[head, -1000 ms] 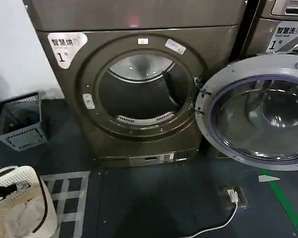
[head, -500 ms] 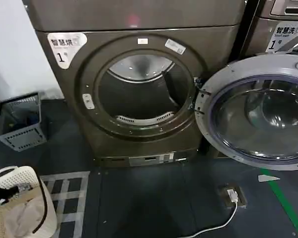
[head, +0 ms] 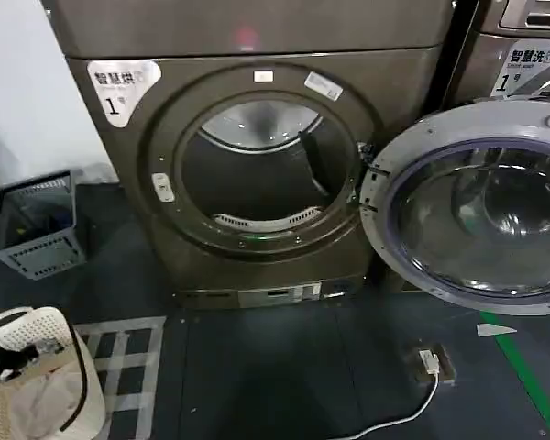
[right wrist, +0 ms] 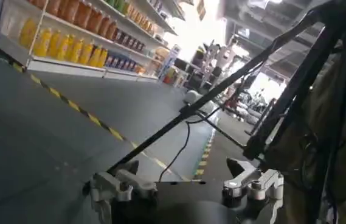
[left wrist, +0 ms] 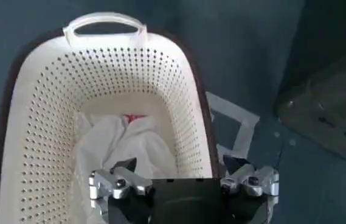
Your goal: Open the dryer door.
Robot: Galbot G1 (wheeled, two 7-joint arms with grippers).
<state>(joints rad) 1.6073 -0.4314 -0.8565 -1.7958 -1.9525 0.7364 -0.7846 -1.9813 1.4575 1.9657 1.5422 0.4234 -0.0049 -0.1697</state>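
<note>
Dryer door (head: 477, 206) already swung wide open, hanging off its hinges at the right side of the drum opening (head: 257, 165) and facing out toward the near side, glass porthole showing. Looks basically done as far as the task goes, judging from how it sits. Left gripper (left wrist: 183, 182) hovering over the white laundry basket (left wrist: 39, 122) down at the near left, fingers spread apart and holding nothing, with some pale crumpled clothes (left wrist: 121, 149) lying in the basket right under it. Right gripper (right wrist: 185, 185) pointed off somewhere else entirely, toward a dark tripod (right wrist: 233, 79) and far shelves of bottles (right wrist: 75, 49), fingers apart too, nothing between them. Key relation for any further move: door lies far and to the right of the left gripper, well apart from it, so probably the right arm's job if the door needed any more nudging, though can't really tell from these views how close that gripper is to the door. Round door, so no real long axis, just the hinge line running vertical along its left edge. Grey crate (head: 32, 225) sitting on the floor left of the dryer (head: 247, 37), clear of the door's swing.
</note>
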